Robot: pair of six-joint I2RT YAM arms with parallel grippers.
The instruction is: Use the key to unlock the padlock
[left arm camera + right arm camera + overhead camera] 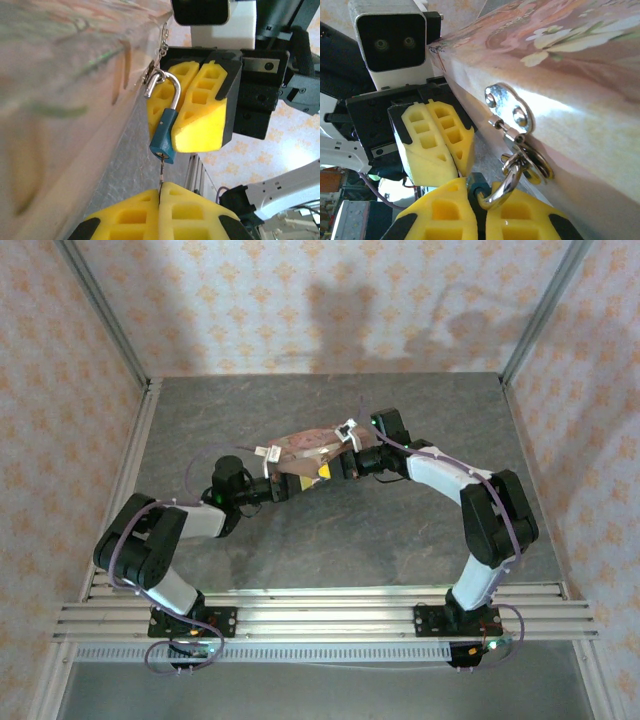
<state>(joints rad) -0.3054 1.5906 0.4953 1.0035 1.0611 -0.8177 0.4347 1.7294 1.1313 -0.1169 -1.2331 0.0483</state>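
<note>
Left gripper (161, 195): pressed together on the key (161, 175), nearest my side of the cluster at mid-counter (420, 410).
Key: thin stem, tip seated in the underside of the padlock (163, 137). A clear length of metal shows between pads and lock.
Padlock: teal body hanging just beside the tin (560, 60) wall, shackle (172, 87) hooked through the hasp (512, 107) ring. I cannot tell whether the shackle is released.
Right gripper (480, 205): pinching the padlock body from the far side.
Risk, key: I judge an off-axis twist could bend the stem or roll it out of the pads.
Risk, padlock: the hasp links are loose, so a weak hold lets the body turn with the key.
Risk, tin: any pull along the shackle could drag it.
</note>
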